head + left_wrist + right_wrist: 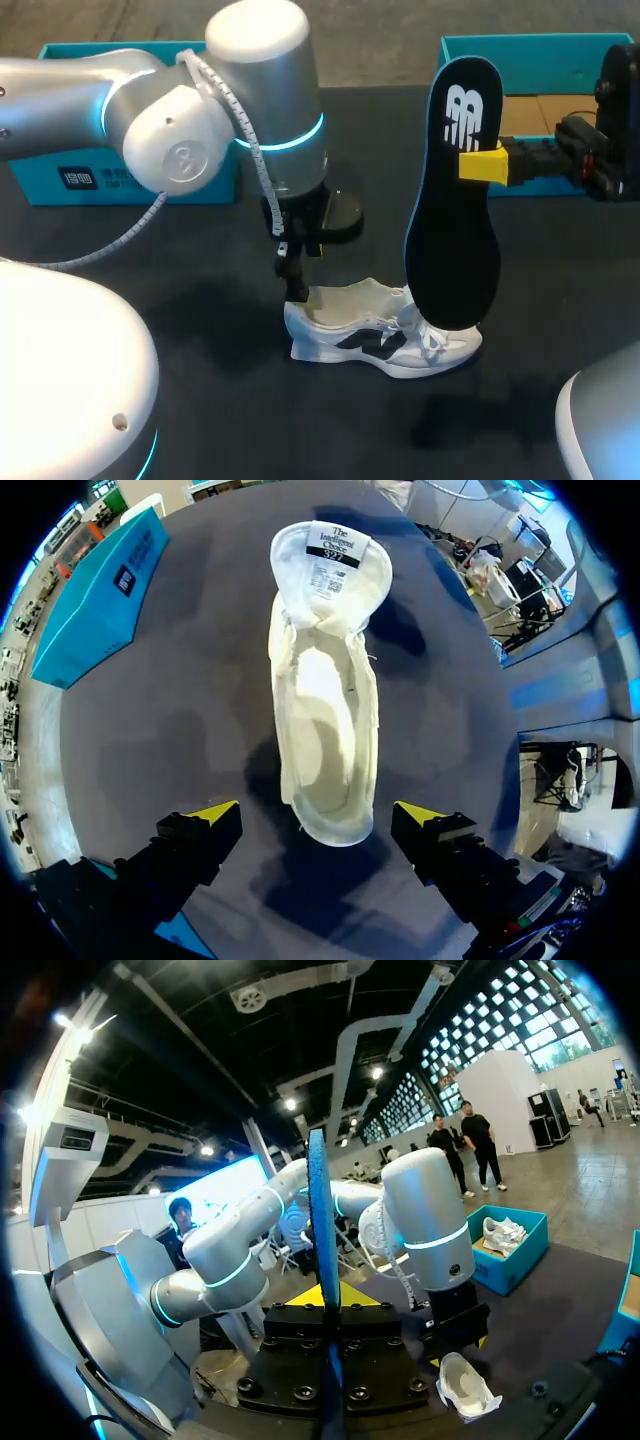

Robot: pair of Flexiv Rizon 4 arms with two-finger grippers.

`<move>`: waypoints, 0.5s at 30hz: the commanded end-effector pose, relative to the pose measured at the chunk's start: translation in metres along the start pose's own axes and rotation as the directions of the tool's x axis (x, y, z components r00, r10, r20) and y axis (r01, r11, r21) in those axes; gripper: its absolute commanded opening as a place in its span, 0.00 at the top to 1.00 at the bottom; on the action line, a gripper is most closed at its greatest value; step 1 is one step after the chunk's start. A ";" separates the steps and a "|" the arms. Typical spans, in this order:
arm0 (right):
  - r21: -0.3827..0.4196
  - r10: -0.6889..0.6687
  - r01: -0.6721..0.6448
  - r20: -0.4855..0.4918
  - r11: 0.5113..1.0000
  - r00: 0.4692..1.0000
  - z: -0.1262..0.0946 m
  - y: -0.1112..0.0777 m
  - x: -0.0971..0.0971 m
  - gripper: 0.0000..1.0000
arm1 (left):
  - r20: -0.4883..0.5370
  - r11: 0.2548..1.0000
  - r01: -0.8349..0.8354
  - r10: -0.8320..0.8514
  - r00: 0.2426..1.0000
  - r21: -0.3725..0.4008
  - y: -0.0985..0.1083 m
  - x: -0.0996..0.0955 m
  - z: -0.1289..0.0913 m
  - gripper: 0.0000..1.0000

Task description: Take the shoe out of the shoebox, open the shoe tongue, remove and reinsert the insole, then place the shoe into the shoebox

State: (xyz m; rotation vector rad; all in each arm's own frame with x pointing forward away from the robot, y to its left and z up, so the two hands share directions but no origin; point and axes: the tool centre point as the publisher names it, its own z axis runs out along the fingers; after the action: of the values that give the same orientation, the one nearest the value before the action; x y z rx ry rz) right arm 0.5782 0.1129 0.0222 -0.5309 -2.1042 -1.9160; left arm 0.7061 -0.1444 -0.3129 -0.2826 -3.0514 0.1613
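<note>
Two steps await you: right gripper (480,165) clamps the black foam insole (455,200) upright over the white fabric sneaker (385,340) on the dark table (150,250), left gripper (315,818) spread wide at its heel, reinserting and boxing undone.

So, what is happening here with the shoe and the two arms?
The right gripper is shut on the black insole and holds it upright, lower end over the front of the white shoe. The shoe stands on the table, outside the shoebox, its tongue pulled open. The left gripper hangs open above the shoe's heel, not gripping it.
</note>
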 end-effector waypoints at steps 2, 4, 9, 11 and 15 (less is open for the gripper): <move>0.003 0.001 -0.001 -0.002 1.000 1.000 0.003 0.001 -0.002 1.00 | -0.019 1.000 -0.012 0.011 1.000 -0.010 -0.001 0.002 0.001 0.00; 0.003 0.001 -0.001 -0.002 1.000 1.000 0.003 0.001 -0.002 1.00 | -0.011 1.000 -0.016 0.016 1.000 -0.014 -0.005 0.001 0.002 0.00; 0.003 0.001 -0.001 -0.002 1.000 1.000 0.003 0.001 -0.002 1.00 | 0.010 1.000 -0.024 0.023 1.000 0.006 -0.023 -0.009 0.005 0.00; 0.003 0.001 -0.001 -0.002 1.000 1.000 0.003 0.001 -0.002 1.00 | 0.016 1.000 -0.030 0.030 0.999 0.008 -0.033 -0.014 0.006 0.00; 0.003 0.001 -0.001 -0.002 1.000 1.000 0.003 0.001 -0.002 1.00 | 0.010 0.999 -0.039 0.039 0.999 0.013 -0.047 -0.019 0.012 0.00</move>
State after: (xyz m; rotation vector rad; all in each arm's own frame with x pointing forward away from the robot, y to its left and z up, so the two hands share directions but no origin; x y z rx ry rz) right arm 0.5783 0.1129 0.0222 -0.5306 -2.1040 -1.9160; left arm 0.7104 -0.1786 -0.3116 -0.3401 -3.0662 0.2174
